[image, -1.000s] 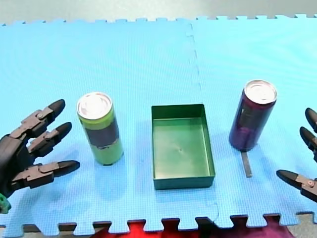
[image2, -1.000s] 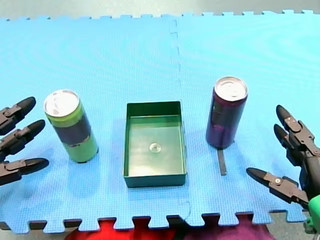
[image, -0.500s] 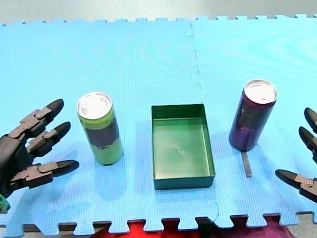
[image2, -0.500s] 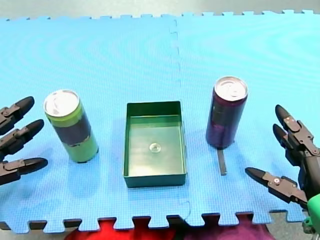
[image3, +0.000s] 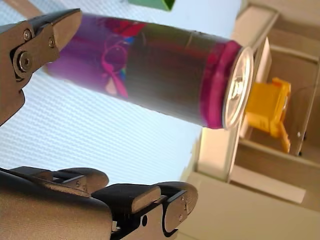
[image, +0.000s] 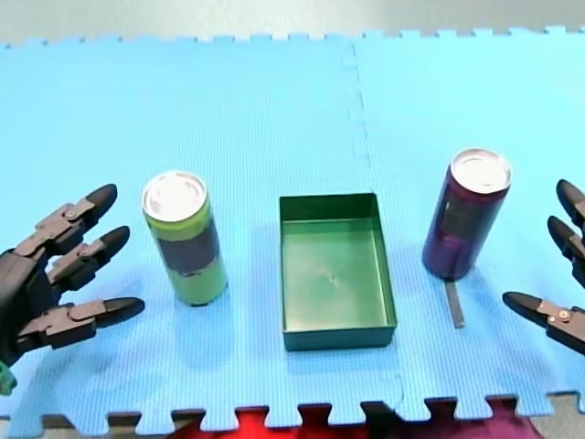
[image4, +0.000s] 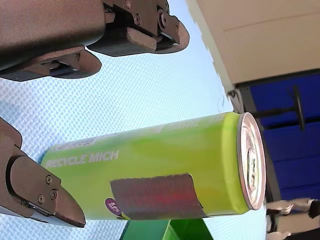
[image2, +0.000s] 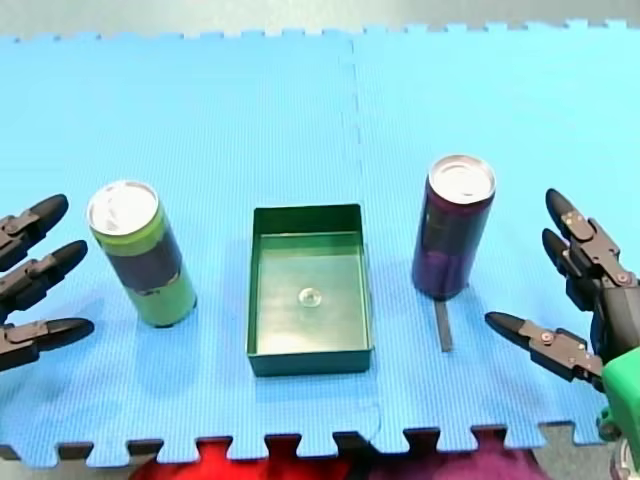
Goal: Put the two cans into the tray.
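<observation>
Beside the tray (image: 338, 337), green can (image: 187, 247) near left robot hand (image: 50, 283), purple can (image: 466, 219) near right robot hand (image2: 598, 300), both unclenched.

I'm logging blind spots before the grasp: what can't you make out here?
Slim green aluminium can: dark patch covers part of its label, second wrist view.
Slim purple aluminium can: dark band hides its label's middle, first wrist view.
Round spot on the green rectangular tray's floor: too small to identify, second head view.
Open left hand beside the green can, open right hand beside the purple can: arms cut off by the head views' edges.
</observation>
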Robot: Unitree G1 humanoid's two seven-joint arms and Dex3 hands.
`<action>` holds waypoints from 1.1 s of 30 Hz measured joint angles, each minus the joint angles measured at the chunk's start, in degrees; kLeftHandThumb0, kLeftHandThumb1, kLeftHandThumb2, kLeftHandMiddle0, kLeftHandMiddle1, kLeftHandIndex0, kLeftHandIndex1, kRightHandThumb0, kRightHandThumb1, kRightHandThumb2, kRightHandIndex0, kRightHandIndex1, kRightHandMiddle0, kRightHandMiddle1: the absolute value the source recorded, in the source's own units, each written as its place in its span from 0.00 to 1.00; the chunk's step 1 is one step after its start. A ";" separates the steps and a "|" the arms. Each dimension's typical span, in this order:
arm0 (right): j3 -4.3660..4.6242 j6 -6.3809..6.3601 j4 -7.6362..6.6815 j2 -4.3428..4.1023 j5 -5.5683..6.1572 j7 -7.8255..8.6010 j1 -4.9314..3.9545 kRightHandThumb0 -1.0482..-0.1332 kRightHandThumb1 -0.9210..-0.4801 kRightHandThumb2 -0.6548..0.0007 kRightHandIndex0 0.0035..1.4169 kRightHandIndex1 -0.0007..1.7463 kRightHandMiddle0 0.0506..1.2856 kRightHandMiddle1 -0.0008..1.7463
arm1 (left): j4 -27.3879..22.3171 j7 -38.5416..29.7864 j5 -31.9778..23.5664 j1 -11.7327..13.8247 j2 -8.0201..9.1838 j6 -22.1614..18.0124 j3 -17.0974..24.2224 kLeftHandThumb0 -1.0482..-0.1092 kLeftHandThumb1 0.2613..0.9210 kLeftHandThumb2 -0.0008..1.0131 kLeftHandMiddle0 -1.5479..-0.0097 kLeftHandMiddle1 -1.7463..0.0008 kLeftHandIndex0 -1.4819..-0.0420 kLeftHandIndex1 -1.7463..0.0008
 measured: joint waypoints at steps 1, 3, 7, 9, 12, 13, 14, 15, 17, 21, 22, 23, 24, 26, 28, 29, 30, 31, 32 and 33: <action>0.08 0.06 0.12 0.02 -0.23 -0.30 -0.26 0.15 0.65 1.00 0.25 0.00 0.22 0.00 | -0.03 -0.03 -0.05 0.02 0.00 0.00 0.02 0.02 0.60 0.00 0.79 1.00 0.85 1.00; 0.27 0.18 0.29 0.10 -0.94 -1.08 -0.77 0.17 0.65 1.00 0.26 0.00 0.22 0.00 | -0.12 -0.09 -0.22 0.05 0.00 0.00 0.06 0.02 0.60 0.00 0.78 1.00 0.85 1.00; 0.63 0.33 0.54 0.32 -1.96 -2.48 -1.56 0.19 0.67 1.00 0.26 0.00 0.22 0.00 | -0.50 -0.13 -0.54 0.20 0.03 0.00 0.17 0.02 0.60 0.00 0.78 1.00 0.85 1.00; 0.79 0.37 0.69 0.39 -2.14 -2.88 -1.79 0.20 0.67 1.00 0.27 0.00 0.23 0.00 | -0.68 -0.15 -0.62 0.29 0.06 0.01 0.22 0.02 0.60 0.00 0.78 1.00 0.85 1.00; 0.89 0.35 1.25 0.40 -2.17 -3.02 -2.05 0.22 0.68 1.00 0.27 0.00 0.23 0.00 | -0.91 -0.29 -0.77 0.38 0.15 0.05 0.29 0.02 0.61 0.00 0.78 1.00 0.84 1.00; 0.89 0.34 1.46 0.40 -2.16 -3.03 -2.09 0.23 0.68 1.00 0.27 0.00 0.23 0.00 | -0.95 -0.33 -0.79 0.41 0.19 0.07 0.31 0.01 0.61 0.00 0.78 1.00 0.84 1.00; 0.90 0.34 1.60 0.40 -2.12 -3.03 -2.11 0.23 0.68 1.00 0.27 0.01 0.23 0.00 | -0.96 -0.36 -0.81 0.43 0.21 0.08 0.34 0.01 0.61 0.00 0.78 1.00 0.84 1.00; 0.90 0.33 1.70 0.40 -2.08 -3.03 -2.13 0.24 0.68 1.00 0.27 0.01 0.24 0.00 | -0.97 -0.37 -0.84 0.46 0.21 0.10 0.38 0.02 0.61 0.00 0.78 1.00 0.84 1.00; 0.89 0.29 1.85 0.40 -1.97 -3.03 -2.17 0.25 0.68 1.00 0.28 0.01 0.24 0.00 | -1.04 -0.39 -0.89 0.51 0.21 0.12 0.46 0.02 0.61 0.00 0.78 1.00 0.84 1.00; 0.91 0.18 2.11 0.47 -1.85 -3.08 -2.34 0.27 0.68 1.00 0.28 0.01 0.25 0.01 | -1.28 -0.48 -1.30 0.66 0.18 0.35 0.76 0.02 0.61 0.00 0.78 1.00 0.84 1.00; 0.92 0.17 2.21 0.51 -1.86 -3.15 -2.40 0.27 0.68 1.00 0.28 0.01 0.25 0.01 | -1.42 -0.52 -1.43 0.73 0.17 0.47 0.81 0.02 0.61 0.00 0.78 1.00 0.84 1.00; 0.95 0.17 2.31 0.55 -1.87 -3.21 -2.47 0.28 0.68 1.00 0.28 0.01 0.25 0.01 | -1.59 -0.53 -1.58 0.81 0.17 0.60 0.84 0.02 0.61 0.00 0.78 1.00 0.84 1.00; 0.99 0.16 2.43 0.62 -1.89 -3.32 -2.58 0.28 0.68 1.00 0.29 0.01 0.25 0.01 | -1.83 -0.54 -1.69 0.92 0.16 0.73 0.86 0.02 0.61 0.00 0.78 1.00 0.84 1.00; 1.12 0.13 2.83 0.78 -2.03 -3.67 -2.93 0.29 0.69 1.00 0.29 0.01 0.25 0.01 | -2.59 -0.49 -1.80 1.22 0.15 1.11 0.84 0.02 0.61 0.00 0.78 1.00 0.84 1.00; 1.26 0.00 3.67 1.00 -2.18 -4.01 -3.41 0.30 0.69 1.00 0.29 0.01 0.26 0.01 | -3.39 -0.37 -1.82 1.52 0.10 1.32 0.81 0.02 0.61 0.00 0.78 1.00 0.84 1.00; 1.36 -0.07 4.33 1.16 -2.25 -4.18 -3.78 0.30 0.69 1.00 0.29 0.01 0.26 0.01 | -3.87 -0.26 -1.83 1.69 0.07 1.48 0.80 0.02 0.61 0.00 0.78 1.00 0.84 1.00; 1.43 -0.19 4.79 1.26 -2.27 -4.26 -4.04 0.30 0.69 1.00 0.29 0.01 0.26 0.01 | -4.15 -0.21 -1.84 1.80 0.05 1.60 0.79 0.02 0.61 0.00 0.78 1.00 0.84 1.00; 1.46 -0.38 5.54 1.38 -2.26 -4.34 -4.45 0.31 0.69 1.00 0.29 0.01 0.26 0.01 | -4.52 -0.13 -1.85 1.95 0.05 1.87 0.79 0.02 0.61 0.00 0.78 1.00 0.84 1.00; 1.48 -0.57 6.16 1.46 -2.22 -4.36 -4.73 0.31 0.69 1.00 0.29 0.01 0.26 0.01 | -4.82 -0.09 -1.87 2.07 0.05 2.15 0.79 0.02 0.61 0.00 0.78 1.00 0.84 1.00; 1.46 -0.84 6.94 1.58 -2.07 -4.34 -5.12 0.31 0.69 1.00 0.30 0.01 0.27 0.01 | -5.23 -0.04 -1.88 2.23 0.05 2.38 0.79 0.02 0.61 0.00 0.78 1.00 0.83 1.00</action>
